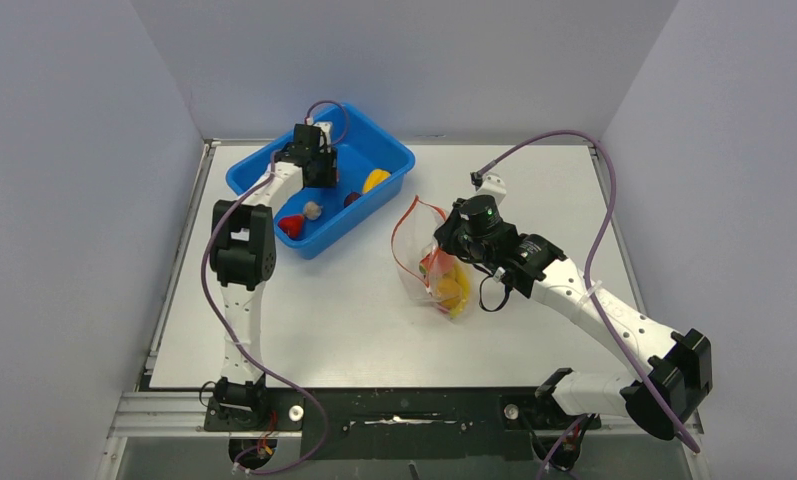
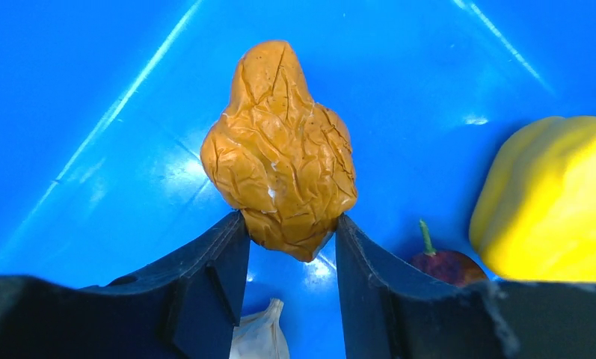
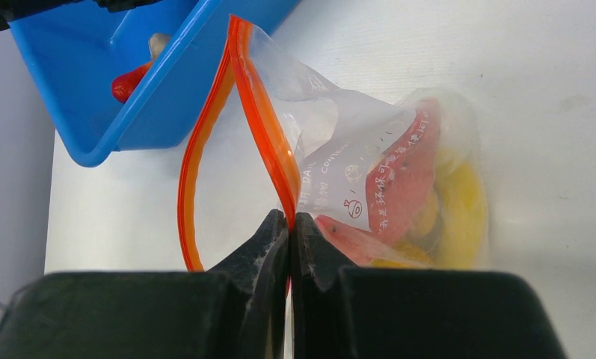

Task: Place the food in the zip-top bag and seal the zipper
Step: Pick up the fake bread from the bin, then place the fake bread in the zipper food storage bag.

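Observation:
My left gripper (image 1: pixel 315 168) (image 2: pixel 291 224) is down in the blue tub (image 1: pixel 249 175), shut on a wrinkled orange lump (image 2: pixel 280 142) held by its lower end. The clear zip-top bag (image 1: pixel 429 262) (image 3: pixel 339 142) lies on the table right of the tub, its mouth gaping open. It holds a pink-red slice (image 3: pixel 403 179) and yellow pieces (image 3: pixel 463 213). My right gripper (image 1: pixel 443 242) (image 3: pixel 289 218) is shut on the red-orange zipper (image 3: pixel 261 120) at the near lip and holds that lip up.
Still in the tub are a white garlic (image 2: pixel 259 340) (image 1: pixel 313 210), a yellow pepper (image 2: pixel 553 198) (image 1: pixel 376 180), a small dark red fruit (image 2: pixel 444 263) and a red piece (image 1: pixel 291 226). The tub's wall (image 3: pixel 167 67) stands just left of the bag's mouth.

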### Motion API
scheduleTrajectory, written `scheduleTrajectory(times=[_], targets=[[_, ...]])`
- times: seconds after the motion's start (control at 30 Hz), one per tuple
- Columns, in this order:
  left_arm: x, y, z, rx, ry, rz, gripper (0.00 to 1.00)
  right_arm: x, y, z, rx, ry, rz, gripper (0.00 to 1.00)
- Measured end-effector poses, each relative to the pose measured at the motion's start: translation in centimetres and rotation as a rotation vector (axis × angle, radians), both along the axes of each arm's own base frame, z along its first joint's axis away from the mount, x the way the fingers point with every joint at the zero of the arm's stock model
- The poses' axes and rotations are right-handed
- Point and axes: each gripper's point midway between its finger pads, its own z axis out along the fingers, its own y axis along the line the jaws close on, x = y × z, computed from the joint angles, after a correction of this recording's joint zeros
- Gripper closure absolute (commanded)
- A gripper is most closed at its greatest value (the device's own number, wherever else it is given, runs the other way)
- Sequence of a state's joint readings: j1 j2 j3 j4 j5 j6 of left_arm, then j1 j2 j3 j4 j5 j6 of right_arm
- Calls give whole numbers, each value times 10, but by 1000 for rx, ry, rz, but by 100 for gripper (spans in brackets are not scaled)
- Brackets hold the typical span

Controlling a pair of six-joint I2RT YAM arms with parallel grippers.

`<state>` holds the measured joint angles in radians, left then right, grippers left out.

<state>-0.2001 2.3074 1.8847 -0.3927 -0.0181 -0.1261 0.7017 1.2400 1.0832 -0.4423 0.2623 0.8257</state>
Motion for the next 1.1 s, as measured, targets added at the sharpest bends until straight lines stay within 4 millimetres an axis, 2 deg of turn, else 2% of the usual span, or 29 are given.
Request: scheduleTrajectory(times=[0.3,0.57,0.77,1.1], targets=[[-7,3,57,-11,-89,9,70,0,0,0,1,1,0,99],[-35,0,94,-41,-125,-7,70,-4,8,2,28,2,6,100],[-69,-20,128,-111,-158,-58,71,-7,14,2,54,2,10,100],[-137,-76,182,-263,-214,-241,70,-9,13,10,76,-16,16,100]])
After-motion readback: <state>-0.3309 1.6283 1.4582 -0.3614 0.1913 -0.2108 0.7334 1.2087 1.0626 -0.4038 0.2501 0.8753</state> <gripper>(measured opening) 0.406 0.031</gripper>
